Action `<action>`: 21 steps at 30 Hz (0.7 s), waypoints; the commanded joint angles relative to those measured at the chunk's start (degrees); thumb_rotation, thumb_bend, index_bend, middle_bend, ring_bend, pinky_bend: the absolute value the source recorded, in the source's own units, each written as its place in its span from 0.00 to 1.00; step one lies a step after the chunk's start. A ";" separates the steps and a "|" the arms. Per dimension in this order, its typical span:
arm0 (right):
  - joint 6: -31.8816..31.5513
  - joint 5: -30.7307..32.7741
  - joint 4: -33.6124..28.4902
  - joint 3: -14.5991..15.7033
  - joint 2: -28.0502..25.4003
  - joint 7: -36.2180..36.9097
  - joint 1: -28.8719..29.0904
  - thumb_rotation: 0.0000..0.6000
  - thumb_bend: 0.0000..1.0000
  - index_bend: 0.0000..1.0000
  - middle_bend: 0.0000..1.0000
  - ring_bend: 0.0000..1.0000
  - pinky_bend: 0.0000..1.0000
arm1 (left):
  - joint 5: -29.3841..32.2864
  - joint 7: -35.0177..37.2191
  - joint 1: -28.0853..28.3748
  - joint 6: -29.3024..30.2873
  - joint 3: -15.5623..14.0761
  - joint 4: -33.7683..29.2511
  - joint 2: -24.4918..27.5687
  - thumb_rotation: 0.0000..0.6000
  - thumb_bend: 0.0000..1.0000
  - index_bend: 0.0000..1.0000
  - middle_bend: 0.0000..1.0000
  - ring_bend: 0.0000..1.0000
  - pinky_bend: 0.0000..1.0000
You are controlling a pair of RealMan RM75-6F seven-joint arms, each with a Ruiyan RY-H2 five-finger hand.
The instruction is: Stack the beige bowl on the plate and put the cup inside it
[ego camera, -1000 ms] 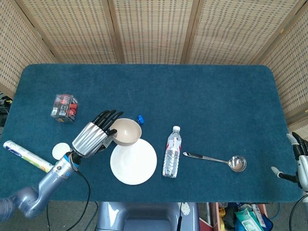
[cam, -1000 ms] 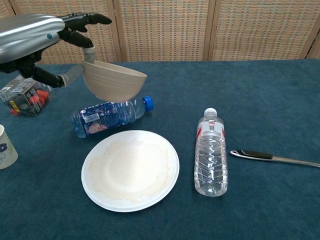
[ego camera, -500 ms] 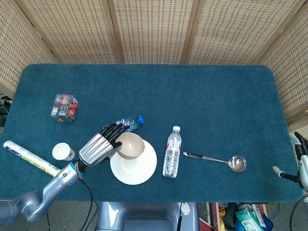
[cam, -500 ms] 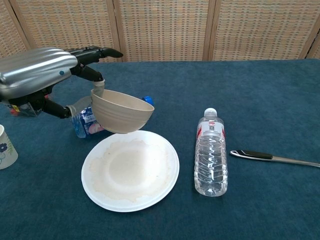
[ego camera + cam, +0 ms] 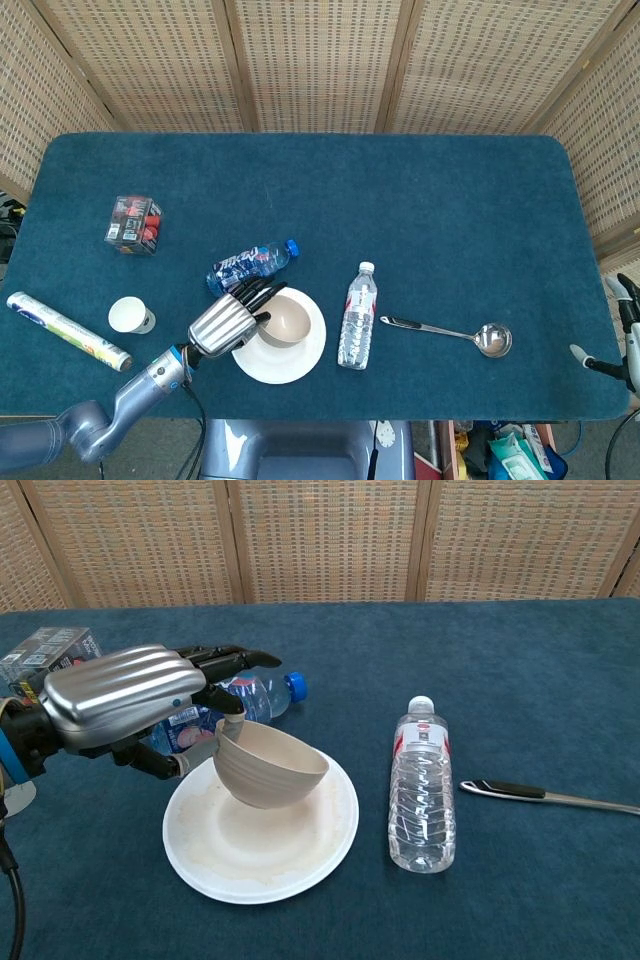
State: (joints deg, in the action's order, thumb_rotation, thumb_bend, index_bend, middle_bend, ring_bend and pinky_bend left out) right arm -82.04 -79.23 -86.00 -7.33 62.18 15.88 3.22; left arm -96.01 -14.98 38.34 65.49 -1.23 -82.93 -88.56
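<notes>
- left hand (image 5: 135, 705) grips beige bowl (image 5: 270, 768) by its left rim, over the plate (image 5: 330, 825); seemingly not released
- cup (image 5: 132, 315) stands far left, untouched; right hand (image 5: 622, 335) unclear

The left hand (image 5: 130, 695) has lowered the beige bowl (image 5: 270, 769) over the plate (image 5: 262, 852).

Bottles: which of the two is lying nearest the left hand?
The blue-capped labelled bottle, lying just behind the left hand. The clear white-capped bottle lies to the right of the plate.
</notes>
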 commanded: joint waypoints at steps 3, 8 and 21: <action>-0.19 -0.08 0.05 -0.07 -0.02 0.17 -0.08 1.00 0.14 0.01 0.00 0.00 0.00 | 0.86 -0.35 -0.07 -1.02 0.06 0.98 -0.99 1.00 0.55 0.69 0.03 0.00 0.10; -0.19 -0.03 0.00 -0.08 -0.05 0.28 -0.16 1.00 0.14 0.01 0.00 0.00 0.00 | 1.18 -1.18 0.06 -1.81 0.12 2.06 -2.13 1.00 0.55 0.69 0.03 0.00 0.10; -0.43 -0.24 0.34 -0.20 0.09 1.04 -0.25 1.00 0.14 0.01 0.00 0.00 0.00 | 1.05 -3.29 -0.07 -2.56 -0.37 3.29 -3.15 1.00 0.54 0.69 0.03 0.00 0.09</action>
State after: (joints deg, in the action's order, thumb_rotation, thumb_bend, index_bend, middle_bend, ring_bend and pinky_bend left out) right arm -82.47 -79.46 -85.66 -7.53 62.26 16.92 2.98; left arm -94.95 -18.30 38.28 62.96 -1.56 -79.60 -91.74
